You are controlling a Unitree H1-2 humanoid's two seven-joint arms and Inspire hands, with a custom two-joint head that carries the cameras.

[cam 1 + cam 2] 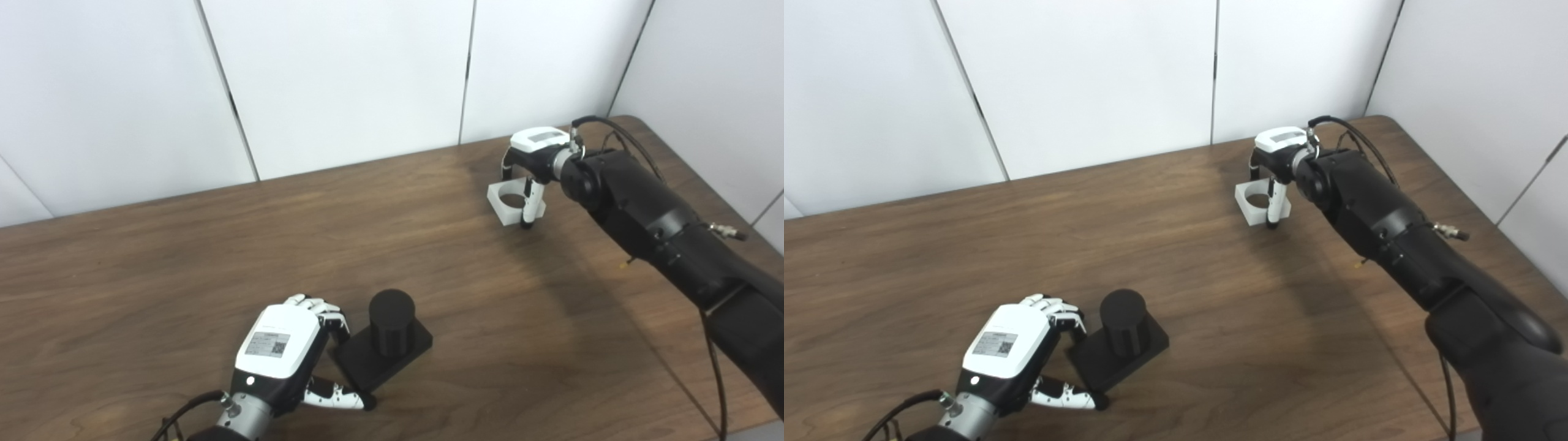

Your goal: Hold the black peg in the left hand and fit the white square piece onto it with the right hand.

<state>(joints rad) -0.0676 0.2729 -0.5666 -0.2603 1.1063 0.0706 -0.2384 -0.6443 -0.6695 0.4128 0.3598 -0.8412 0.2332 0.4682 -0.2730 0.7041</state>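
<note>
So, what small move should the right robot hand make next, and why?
Probably close its fingers on the white square piece and lift it. The right robot hand already straddles the piece, which seems to lie on the table, far from the black peg. The left robot hand is at the peg's base.

Right hand [1277, 160] fingers [1272, 205] straddle white square piece [1254, 205] on table [1213, 294]; left hand [1020, 352] touches black peg [1122, 343] base.
</note>
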